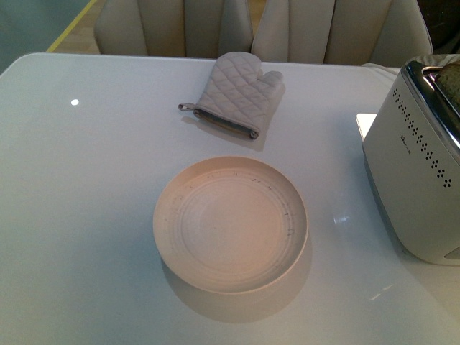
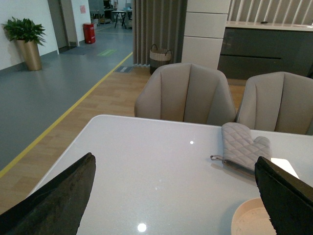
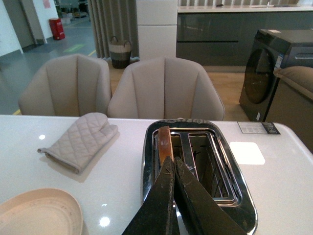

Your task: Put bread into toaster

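Note:
The white toaster (image 1: 417, 165) with a chrome top stands at the table's right edge. The bread (image 1: 451, 77) sticks up from one of its slots. In the right wrist view the toaster (image 3: 230, 196) shows from above and the bread's brown crust (image 3: 164, 142) stands in the slot on the mitt's side; the other slot is empty. My right gripper (image 3: 172, 160) is shut, empty, and is held high above the table, well short of the toaster and bread. My left gripper (image 2: 173, 171) is open and empty, above the white table. Neither arm shows in the front view.
A round cream plate (image 1: 230, 224) sits empty in the table's middle. A grey quilted oven mitt (image 1: 236, 92) lies behind it. Two beige chairs (image 2: 186, 93) stand at the far side. A washing machine (image 3: 274, 68) stands past the table's far right.

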Robot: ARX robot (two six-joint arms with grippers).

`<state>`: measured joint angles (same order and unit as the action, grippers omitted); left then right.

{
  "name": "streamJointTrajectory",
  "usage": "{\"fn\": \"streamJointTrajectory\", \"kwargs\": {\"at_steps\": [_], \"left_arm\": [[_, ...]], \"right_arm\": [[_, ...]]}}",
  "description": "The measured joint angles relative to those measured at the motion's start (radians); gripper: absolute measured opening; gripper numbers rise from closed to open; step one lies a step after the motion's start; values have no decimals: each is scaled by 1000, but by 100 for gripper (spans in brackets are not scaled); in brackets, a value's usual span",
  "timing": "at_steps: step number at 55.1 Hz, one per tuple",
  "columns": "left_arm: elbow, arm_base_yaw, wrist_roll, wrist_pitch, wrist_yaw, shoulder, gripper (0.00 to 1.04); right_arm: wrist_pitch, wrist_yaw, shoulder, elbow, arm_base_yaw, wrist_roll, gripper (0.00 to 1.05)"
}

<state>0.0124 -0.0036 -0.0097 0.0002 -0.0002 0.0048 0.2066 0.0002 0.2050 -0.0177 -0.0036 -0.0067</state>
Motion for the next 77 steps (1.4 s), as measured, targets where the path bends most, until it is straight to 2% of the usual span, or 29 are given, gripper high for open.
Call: {"fn": "streamJointTrajectory", "kwargs": {"at_steps": [8,12,25,52,55,77], "left_arm": [[0,0,0,0,0,0,97],[0,0,0,0,0,0,97],[0,0,0,0,0,0,97],[0,0,0,0,0,0,97],[0,0,0,0,0,0,97],[0,0,0,0,0,0,97]], "right_arm": [[-41,0,-40,0,0,0,2],[-192,0,-166,0,0,0,2],[-203,0,-198,0,0,-1,2],[-203,0,-199,0,0,0,83],[-203,0,-199,0,0,0,96],[-203,0,-199,0,0,1,96]]}}
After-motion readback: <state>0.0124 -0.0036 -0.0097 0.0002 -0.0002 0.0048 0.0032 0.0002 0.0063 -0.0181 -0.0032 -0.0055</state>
